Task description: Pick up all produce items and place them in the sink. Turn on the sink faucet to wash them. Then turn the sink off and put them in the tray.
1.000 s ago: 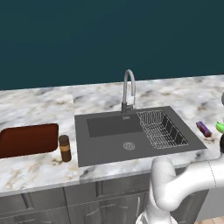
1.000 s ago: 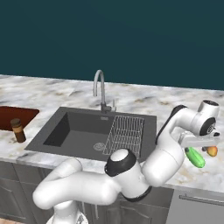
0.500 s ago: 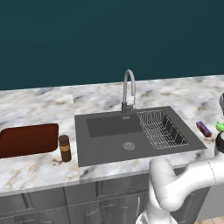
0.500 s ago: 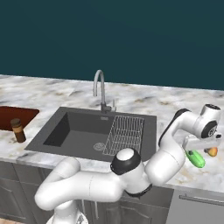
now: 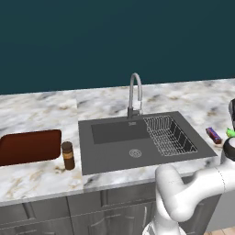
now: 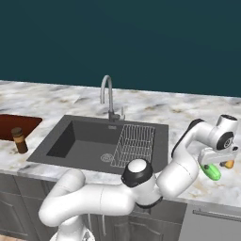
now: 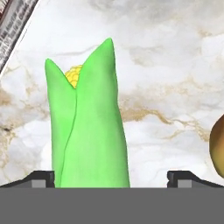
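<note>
Fingers (image 7: 43, 178) stand wide apart on my gripper (image 7: 116, 179), one on each side of the green corn cob (image 7: 87, 127), which lies on the marble counter (image 7: 175, 65) right of the sink (image 6: 84, 141). I see the orange-yellow fruit (image 7: 217, 146) just beside the cob, also on the counter.

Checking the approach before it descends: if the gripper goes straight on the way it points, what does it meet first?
Most likely the green corn cob, lying on the marble counter between the open gripper's fingers, though depth is unclear.
</note>
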